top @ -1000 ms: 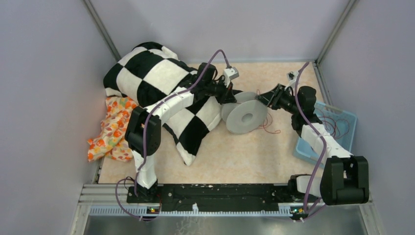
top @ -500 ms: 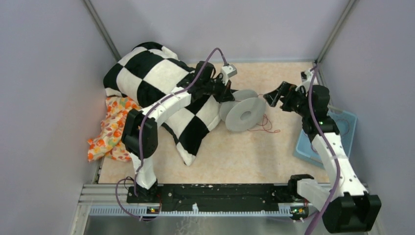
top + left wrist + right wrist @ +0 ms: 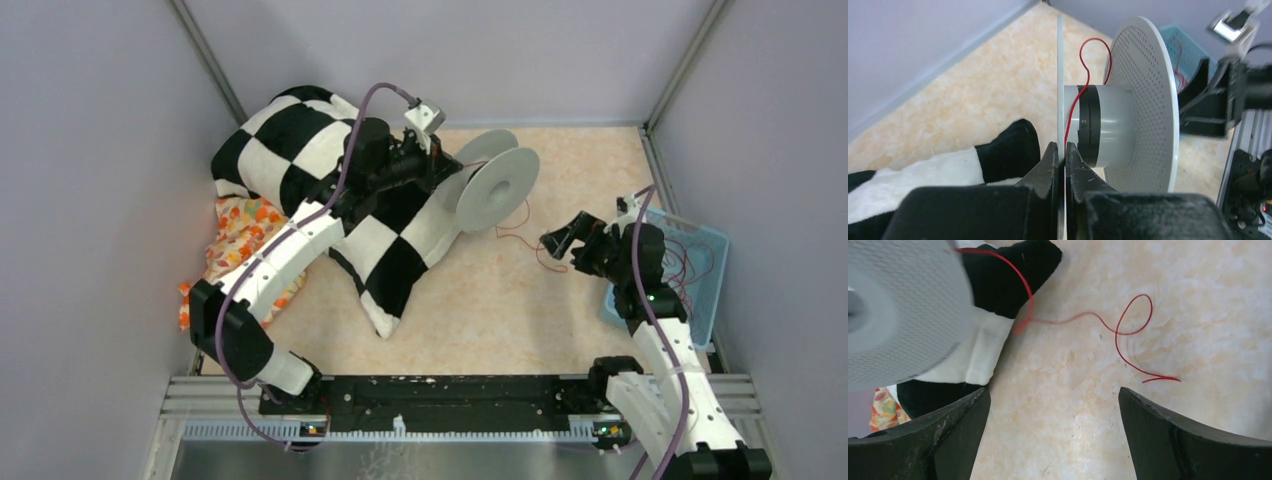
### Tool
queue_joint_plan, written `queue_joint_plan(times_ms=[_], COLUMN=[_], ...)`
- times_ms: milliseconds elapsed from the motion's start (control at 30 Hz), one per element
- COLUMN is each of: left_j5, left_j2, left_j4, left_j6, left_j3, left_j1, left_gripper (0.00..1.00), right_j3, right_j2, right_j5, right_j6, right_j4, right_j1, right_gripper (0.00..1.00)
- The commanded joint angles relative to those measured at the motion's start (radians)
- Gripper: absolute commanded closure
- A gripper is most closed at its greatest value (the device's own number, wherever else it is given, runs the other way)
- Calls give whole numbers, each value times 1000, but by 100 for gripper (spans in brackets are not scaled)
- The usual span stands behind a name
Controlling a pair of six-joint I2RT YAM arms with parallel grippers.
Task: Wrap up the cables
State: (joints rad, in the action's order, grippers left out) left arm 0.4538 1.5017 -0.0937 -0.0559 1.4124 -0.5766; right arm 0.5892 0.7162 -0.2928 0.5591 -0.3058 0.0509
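Mid-wrap: my left gripper (image 3: 1060, 150) pinched the spool (image 3: 497, 188) rim, right gripper (image 3: 1053, 395) gaped empty. Next I'd needed to grab that loose cable (image 3: 1088, 314).

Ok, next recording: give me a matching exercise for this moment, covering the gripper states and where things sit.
1 left gripper
2 right gripper
3 blue basket
4 checkered cushion

A holds red wires
B open, empty
C far-left corner
D shut on the grey spool, at one flange

Pairs: 1-D, 2-B, 3-A, 4-C
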Motion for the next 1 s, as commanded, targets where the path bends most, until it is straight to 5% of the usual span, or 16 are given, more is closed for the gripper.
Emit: queue_joint_plan(times_ms=[0, 300, 700, 967], left_j5=[-61, -90, -46, -60], left_j2=[-81, -99, -84, -95], left_j4=[167, 217, 301, 288], left_j6=[-75, -120, -188, -160], left_j3=[31, 30, -16, -16], left_j1=[4, 4, 3, 4], left_gripper=[100, 100, 100, 100], right_j3=[-86, -59, 28, 128], right_j2=[0, 199, 500, 709], right_j5=[16, 165, 341, 395], right_j6=[100, 120, 382, 413], right_j4=[204, 165, 300, 381], right_j1=[22, 32, 154, 156], right_gripper=[3, 8, 21, 47])
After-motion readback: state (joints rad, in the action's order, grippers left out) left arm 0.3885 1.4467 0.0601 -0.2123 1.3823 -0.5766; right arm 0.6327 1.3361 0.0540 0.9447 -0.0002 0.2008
